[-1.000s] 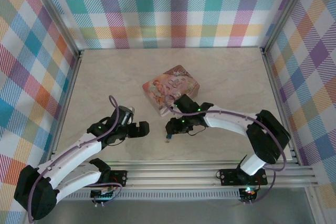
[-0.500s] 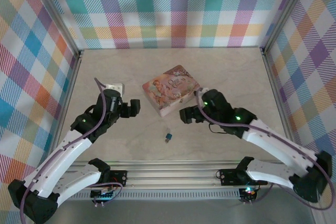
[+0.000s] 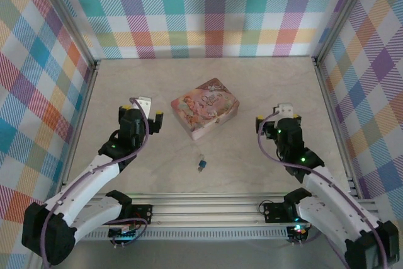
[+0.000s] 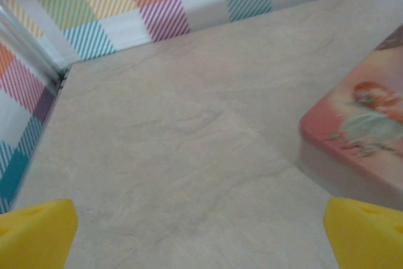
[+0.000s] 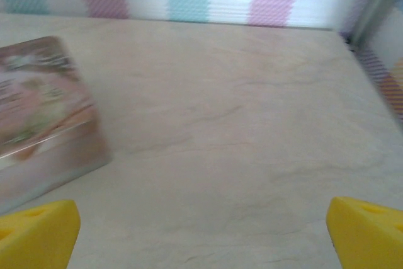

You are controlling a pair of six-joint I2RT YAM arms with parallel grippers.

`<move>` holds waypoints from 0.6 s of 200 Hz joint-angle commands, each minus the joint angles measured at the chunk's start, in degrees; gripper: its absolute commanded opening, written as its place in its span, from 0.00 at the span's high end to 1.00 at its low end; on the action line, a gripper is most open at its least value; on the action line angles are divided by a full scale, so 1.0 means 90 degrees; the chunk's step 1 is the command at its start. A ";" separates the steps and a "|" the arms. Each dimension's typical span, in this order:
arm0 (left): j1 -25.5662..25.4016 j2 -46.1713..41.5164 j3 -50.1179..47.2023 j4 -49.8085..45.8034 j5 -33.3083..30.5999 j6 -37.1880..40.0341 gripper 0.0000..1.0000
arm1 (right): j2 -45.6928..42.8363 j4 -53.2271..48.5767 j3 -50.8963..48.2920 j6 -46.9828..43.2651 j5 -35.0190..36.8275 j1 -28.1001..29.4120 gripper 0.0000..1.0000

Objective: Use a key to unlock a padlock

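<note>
Padlock lies free on the tabletop.
Left end effector and right end effector both spread wide, flanking the pink tin.

padlock too small for any detail, pink tin box cropped in left wrist view

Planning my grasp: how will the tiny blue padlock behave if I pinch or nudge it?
The padlock looks tiny beside the tin box, so it is probably light and likely to skid on the smooth table if nudged. Its blocky body makes rolling unlikely. Its thin shackle may swing when lifted.
</note>
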 commanded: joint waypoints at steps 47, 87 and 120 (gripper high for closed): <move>0.1383 0.0594 -0.1450 0.3376 0.1046 -0.0830 0.00 | 0.1561 0.3993 -0.1405 0.0359 -0.0665 -0.1711 0.00; 0.1492 0.0998 -0.2034 0.4227 0.0912 -0.0724 0.00 | 0.2663 0.5414 -0.1665 0.0268 -0.1022 -0.2088 0.00; 0.1599 0.1527 -0.2451 0.5523 0.0914 -0.0657 0.00 | 0.3443 0.6190 -0.1526 0.0100 -0.1296 -0.2295 0.00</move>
